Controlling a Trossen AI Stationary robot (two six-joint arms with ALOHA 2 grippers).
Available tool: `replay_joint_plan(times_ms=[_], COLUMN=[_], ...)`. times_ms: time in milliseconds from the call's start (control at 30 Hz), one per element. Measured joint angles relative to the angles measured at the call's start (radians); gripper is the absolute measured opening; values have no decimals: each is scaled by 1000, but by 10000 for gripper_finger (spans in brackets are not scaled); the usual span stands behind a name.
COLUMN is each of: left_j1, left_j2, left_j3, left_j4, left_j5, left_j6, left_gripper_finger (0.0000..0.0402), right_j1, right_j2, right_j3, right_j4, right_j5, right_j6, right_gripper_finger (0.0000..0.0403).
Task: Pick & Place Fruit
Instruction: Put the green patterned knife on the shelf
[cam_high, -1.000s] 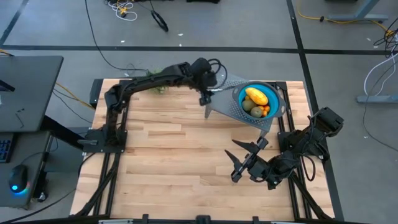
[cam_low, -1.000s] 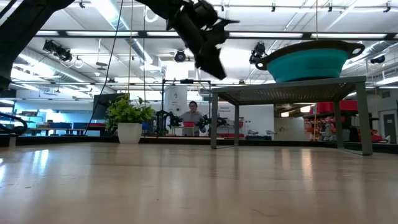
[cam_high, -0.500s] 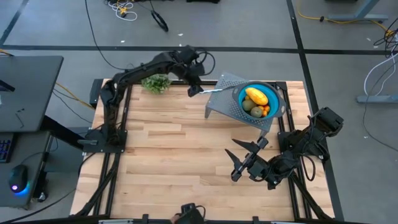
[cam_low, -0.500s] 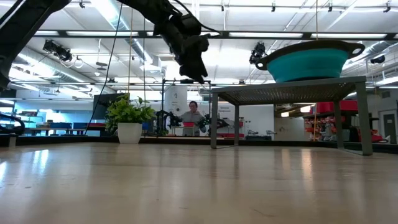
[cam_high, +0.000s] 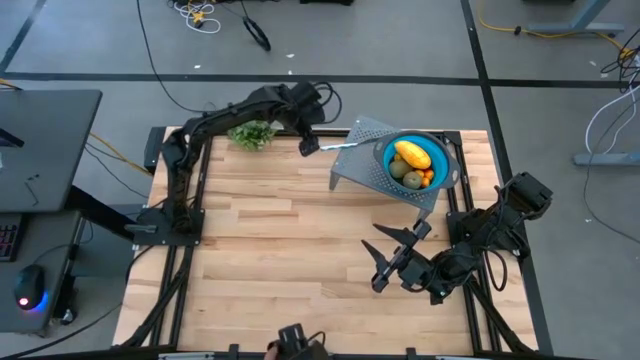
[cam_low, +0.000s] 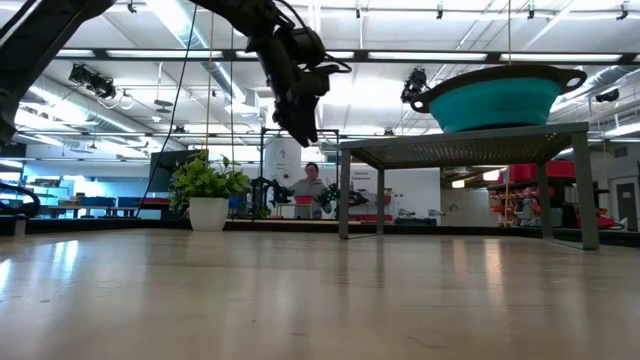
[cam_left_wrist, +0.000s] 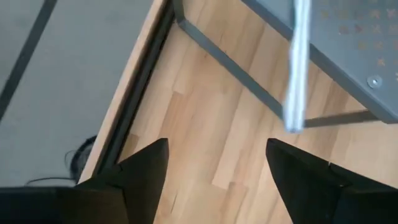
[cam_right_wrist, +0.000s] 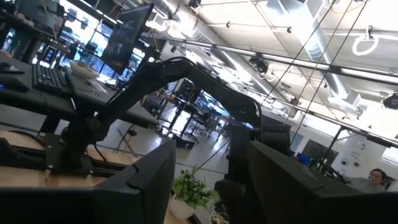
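The wooden worktop (cam_high: 270, 250) fills the middle of the high view; a grey metal stand (cam_high: 352, 170) sits at its upper right, carrying a teal bowl (cam_high: 444, 158) that holds the fruit (cam_high: 412, 154). The left gripper (cam_high: 306, 146), fingers spread and empty, hovers upper centre beside a knife (cam_high: 345, 144) on the stand. The right gripper (cam_high: 384, 262), fingers spread, waits lower right

No text, label, brand, number or sign can be read anywhere.
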Motion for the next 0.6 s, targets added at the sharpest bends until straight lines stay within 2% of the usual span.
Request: replay_joint_plan(times_ms=[133, 500, 600], left_j1=[-39, -90, -89], left_j2=[0, 1, 0], left_j3=[0, -1, -56], left_j4=[-7, -13, 72], left_j5=[-71, -122, -116], left_j6=[1, -5, -2], left_gripper_finger=[269, 265, 264], right_j1=[0, 2, 2], right_j2=[0, 0, 0], right_j3=[0, 0, 0], right_j4=[0, 0, 0], right_j5=[-19, -27, -40], right_j6=[14, 19, 19], right_gripper_finger=[212, 212, 212])
